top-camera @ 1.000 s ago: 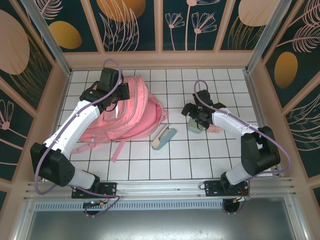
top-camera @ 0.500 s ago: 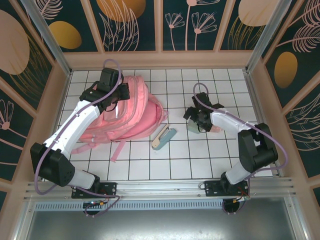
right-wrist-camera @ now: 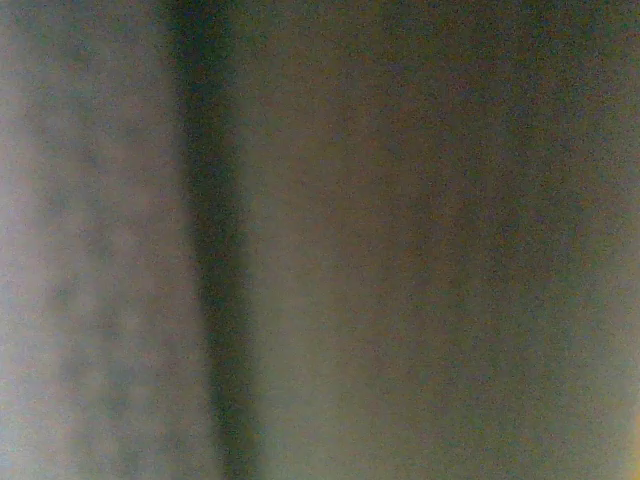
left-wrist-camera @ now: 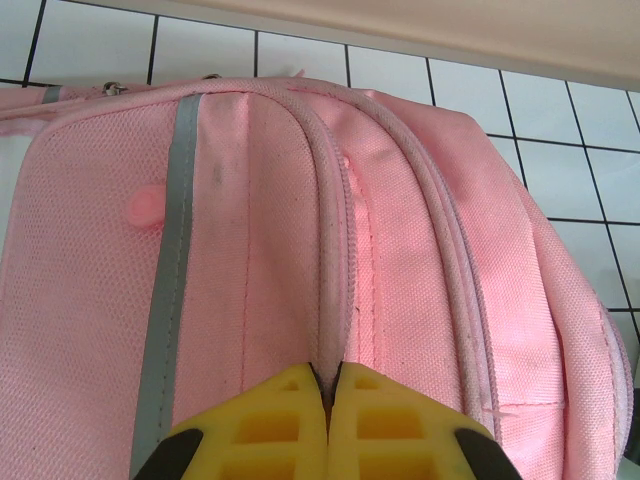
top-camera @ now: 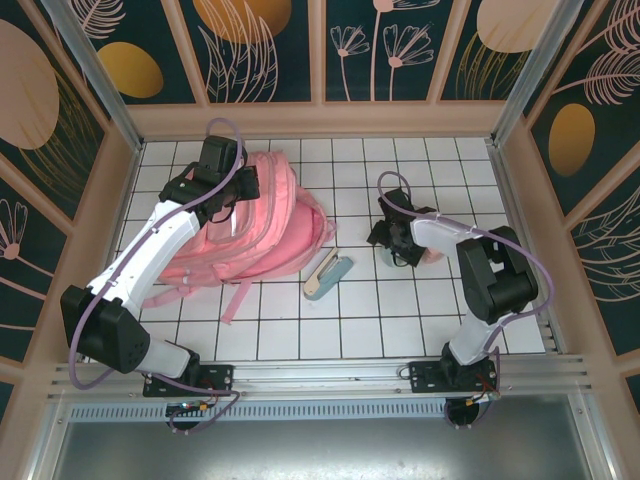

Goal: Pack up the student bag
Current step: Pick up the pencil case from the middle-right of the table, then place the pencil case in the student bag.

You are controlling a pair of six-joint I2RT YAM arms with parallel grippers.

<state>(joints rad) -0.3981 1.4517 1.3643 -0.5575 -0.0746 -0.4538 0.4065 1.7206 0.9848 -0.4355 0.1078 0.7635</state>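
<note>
The student bag (top-camera: 262, 228), soft pink with grey reflective strips and piped zip seams, lies slumped at ten o'clock on the white tiled table (top-camera: 350, 320), ringed by dark floral wall panels (top-camera: 270, 50). The left fingers (left-wrist-camera: 270, 430) are pressed together above its zip seam. At three o'clock, the right fingers (top-camera: 388, 238) stand spread wide by a pale green thing (top-camera: 389, 258). Since a second ago the right arm has folded inward, while the bag lies unmoved.
</note>
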